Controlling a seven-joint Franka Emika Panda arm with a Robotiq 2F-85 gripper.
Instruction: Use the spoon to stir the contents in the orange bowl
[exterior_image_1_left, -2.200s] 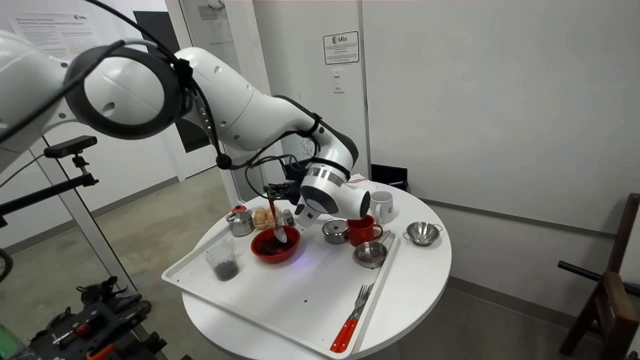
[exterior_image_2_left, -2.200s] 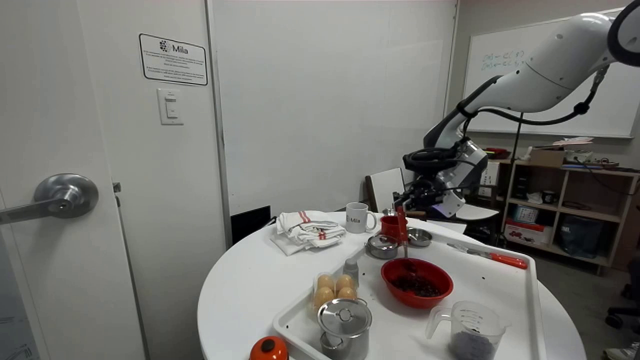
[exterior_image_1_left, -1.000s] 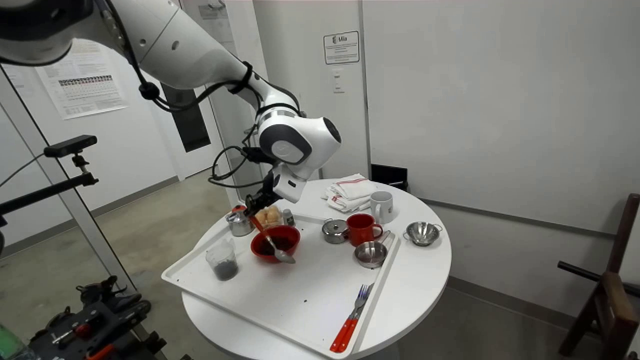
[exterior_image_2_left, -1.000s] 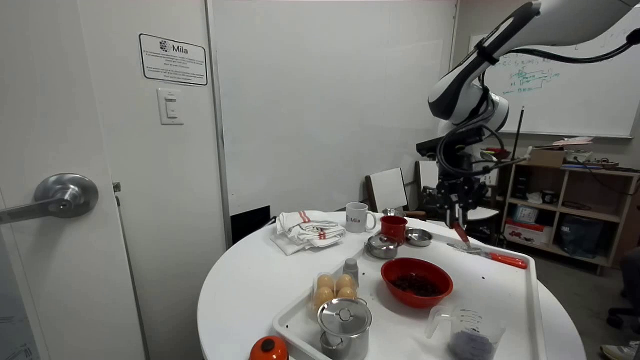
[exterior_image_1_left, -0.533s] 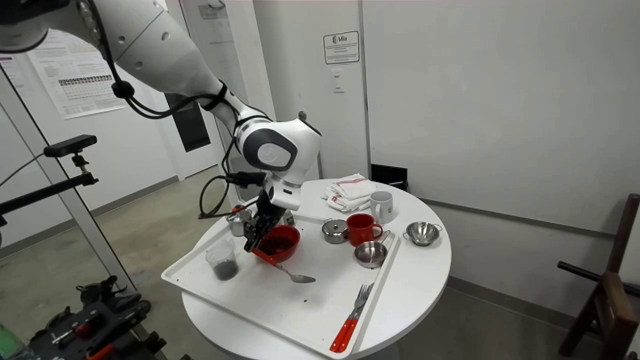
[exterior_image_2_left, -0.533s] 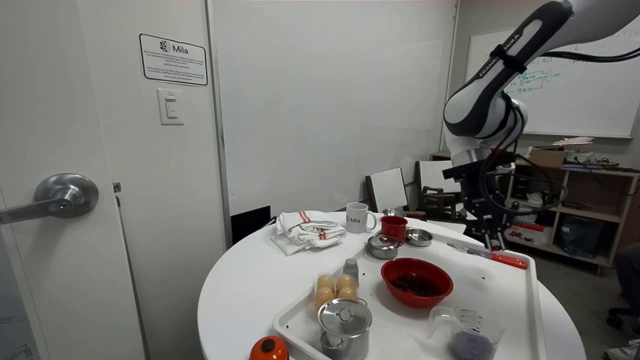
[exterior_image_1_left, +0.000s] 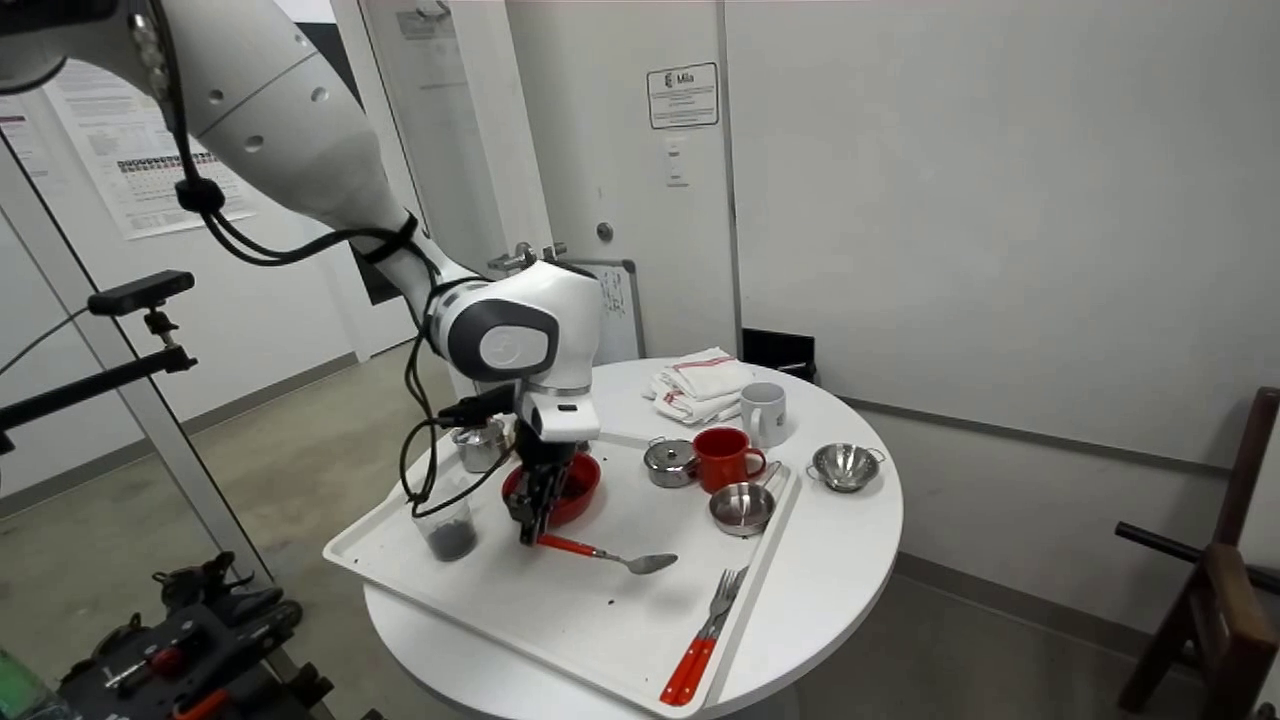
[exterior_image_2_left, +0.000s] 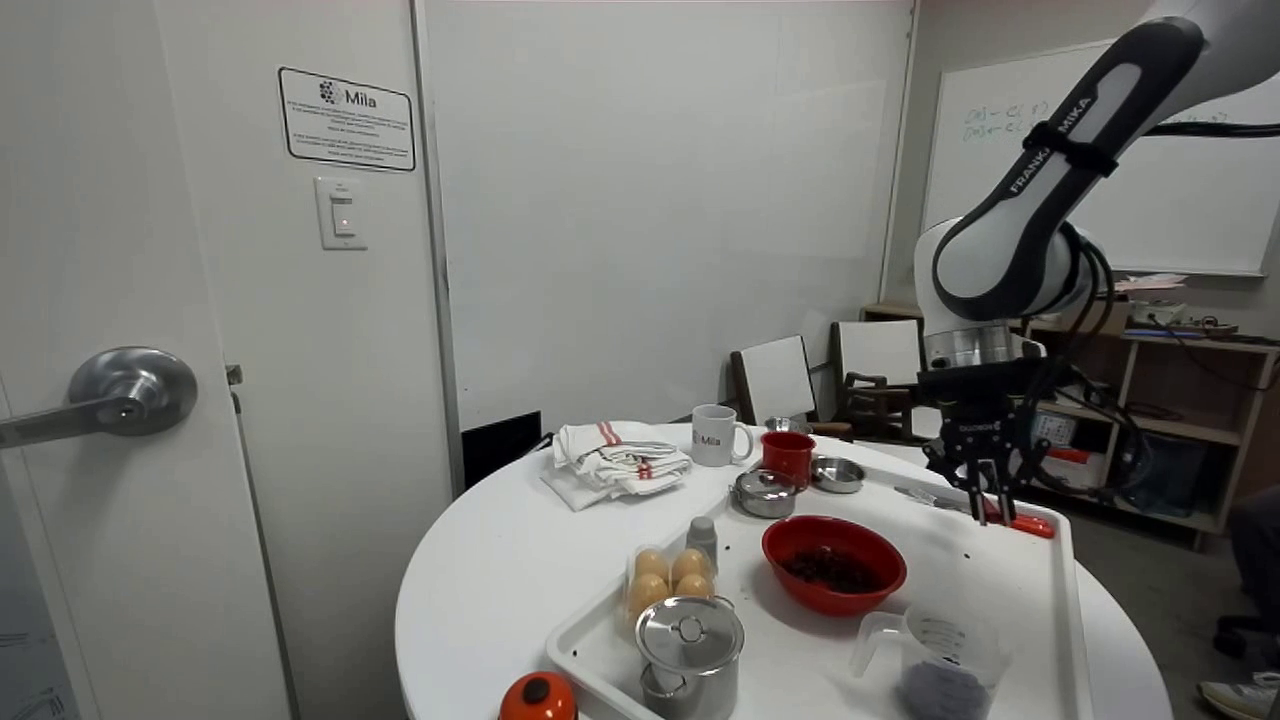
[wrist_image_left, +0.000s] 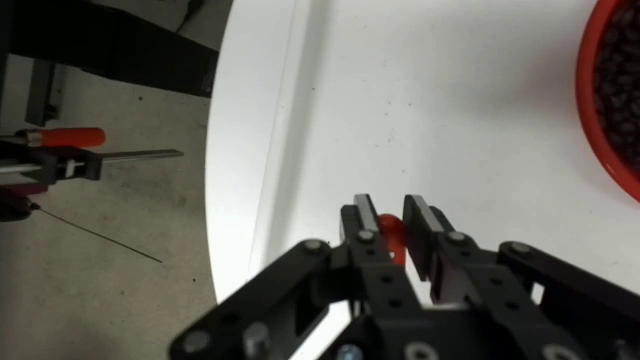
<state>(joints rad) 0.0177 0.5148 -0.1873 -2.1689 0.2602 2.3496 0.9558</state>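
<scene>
- ok so the tool (wrist_image_left: 390, 214) is pinching the spoon (exterior_image_1_left: 600, 553) by its red handle; jaws are sitting close together, pretty much just the handle filling the gap
- spoon's sticking out outside the orange bowl (exterior_image_2_left: 840, 602), near its rim; hard to tell whether the metal head is touching the tray (exterior_image_1_left: 520, 600) or floating just above
- that bowl is sitting on the tray, holding a bunch of dark beans (wrist_image_left: 620, 95)
- a measuring cup (exterior_image_2_left: 940, 665) is standing near the bowl, dark stuff filling its bottom
- some eggs (exterior_image_2_left: 690, 566) are sitting near the bowl too
- a small lidded pan (exterior_image_1_left: 668, 465) is sitting between the bowl and a red mug (exterior_image_1_left: 720, 462)
- folded towels (exterior_image_2_left: 615, 460) are lying on the counter (exterior_image_2_left: 490, 580), well apart from the bowl
</scene>
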